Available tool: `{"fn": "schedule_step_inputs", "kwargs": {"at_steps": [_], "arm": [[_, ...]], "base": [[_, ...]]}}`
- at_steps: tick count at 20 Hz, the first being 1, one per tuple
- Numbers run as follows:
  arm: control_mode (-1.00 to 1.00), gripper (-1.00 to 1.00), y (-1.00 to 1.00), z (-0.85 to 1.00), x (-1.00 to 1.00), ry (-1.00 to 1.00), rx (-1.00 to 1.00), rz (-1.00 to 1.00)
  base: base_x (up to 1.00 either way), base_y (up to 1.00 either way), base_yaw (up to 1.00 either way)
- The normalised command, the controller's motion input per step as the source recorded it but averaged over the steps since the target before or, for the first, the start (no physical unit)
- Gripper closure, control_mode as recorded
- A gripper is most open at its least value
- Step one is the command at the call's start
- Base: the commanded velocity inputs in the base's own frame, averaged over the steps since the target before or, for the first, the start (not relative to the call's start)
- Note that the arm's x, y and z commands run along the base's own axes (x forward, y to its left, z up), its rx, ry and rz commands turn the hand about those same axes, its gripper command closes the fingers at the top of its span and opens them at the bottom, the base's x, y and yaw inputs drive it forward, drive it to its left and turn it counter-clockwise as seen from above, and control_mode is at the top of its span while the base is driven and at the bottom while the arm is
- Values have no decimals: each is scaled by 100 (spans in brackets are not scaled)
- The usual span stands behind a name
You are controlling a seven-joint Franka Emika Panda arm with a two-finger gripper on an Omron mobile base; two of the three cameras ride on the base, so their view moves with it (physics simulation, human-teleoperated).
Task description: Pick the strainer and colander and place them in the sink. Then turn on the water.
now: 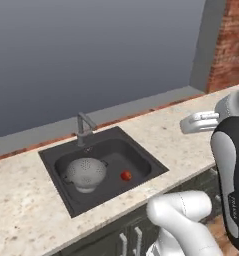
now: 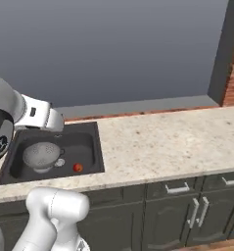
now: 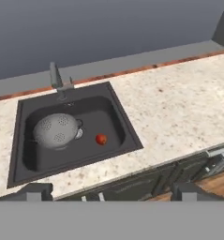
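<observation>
The dark grey sink (image 3: 117, 116) is sunk into the speckled counter, with a grey faucet (image 3: 57, 82) at its rear edge. No water comes from the spout. The colander (image 3: 56, 131), a grey perforated bowl, stands upright in the basin's left half (image 1: 85, 172) (image 2: 41, 154). The strainer is hidden or out of view. A small pale disc (image 2: 59, 162) beside the colander is too small to identify. My gripper (image 3: 112, 191) hangs high, in front of and to the right of the sink. Its fingertips (image 3: 38, 190) stand wide apart, open and holding nothing.
A small red round thing (image 3: 100, 139) lies on the sink floor right of the colander. The counter (image 3: 179, 103) stretches right to a brick wall (image 1: 231, 45). Dark cabinet doors with metal handles (image 2: 179, 188) run below the front edge.
</observation>
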Motion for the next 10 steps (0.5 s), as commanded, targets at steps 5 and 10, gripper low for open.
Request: {"fn": "schedule_step_inputs", "kwargs": {"at_steps": [5,10], "arm": [[100,-100,0,0,0,0,0,0],[100,-100,0,0,0,0,0,0]], "base": [[0,0,-100],[0,0,-100]]}}
